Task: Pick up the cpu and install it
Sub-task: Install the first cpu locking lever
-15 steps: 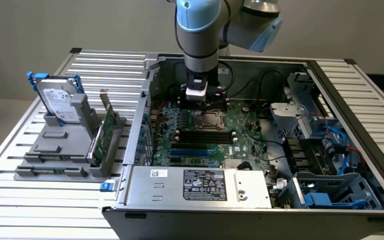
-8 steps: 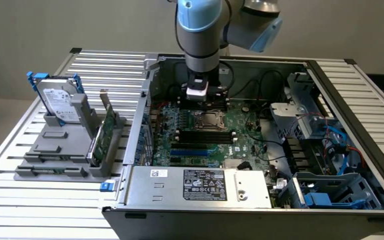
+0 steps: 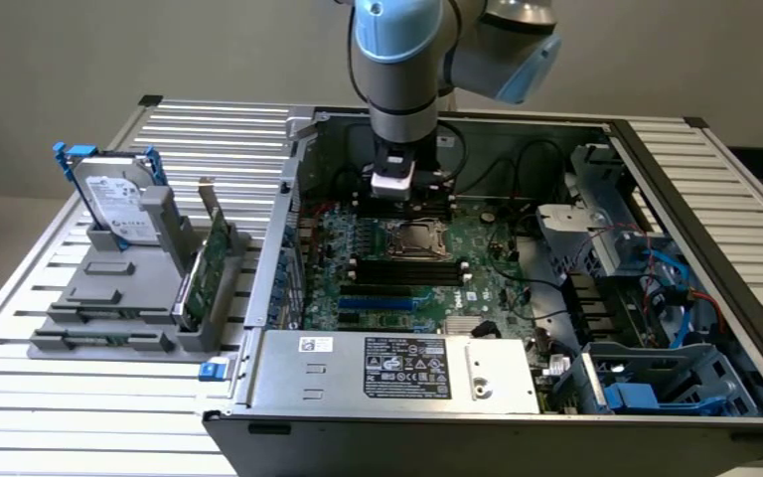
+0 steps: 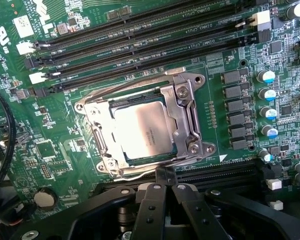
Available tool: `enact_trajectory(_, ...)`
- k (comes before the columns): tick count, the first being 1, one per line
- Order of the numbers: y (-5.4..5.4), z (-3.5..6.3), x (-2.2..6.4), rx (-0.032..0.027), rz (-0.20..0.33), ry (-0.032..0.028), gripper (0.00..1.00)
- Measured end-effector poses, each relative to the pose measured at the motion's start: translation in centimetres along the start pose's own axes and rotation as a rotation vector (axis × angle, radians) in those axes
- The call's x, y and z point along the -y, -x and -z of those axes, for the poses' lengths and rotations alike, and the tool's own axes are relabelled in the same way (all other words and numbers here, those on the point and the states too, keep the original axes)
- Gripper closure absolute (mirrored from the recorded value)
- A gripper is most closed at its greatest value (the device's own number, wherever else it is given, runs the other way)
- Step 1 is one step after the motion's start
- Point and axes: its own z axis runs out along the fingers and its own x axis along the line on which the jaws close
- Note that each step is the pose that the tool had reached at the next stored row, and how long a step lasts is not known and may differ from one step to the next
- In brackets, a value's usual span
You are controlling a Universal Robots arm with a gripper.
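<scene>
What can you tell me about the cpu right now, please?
The cpu is a small flat square chip with a shiny silver metal top. It lies flat inside the metal-framed socket on the green motherboard, the frame bordering its edges. The shut gripper sits just beside the socket, not touching the chip.

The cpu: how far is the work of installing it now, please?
Done: the cpu lies flat in the socket on the motherboard. In hand: nothing; the gripper is shut and empty, its tips near the socket's edge. Left: little that shows; whether the socket's metal frame is latched I cannot tell.
</scene>
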Motion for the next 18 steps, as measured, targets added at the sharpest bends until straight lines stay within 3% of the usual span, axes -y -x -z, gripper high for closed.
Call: enact_trajectory(18,-0.52,-0.12,0.32,-0.0069,-0.032,0.0029,0.89)
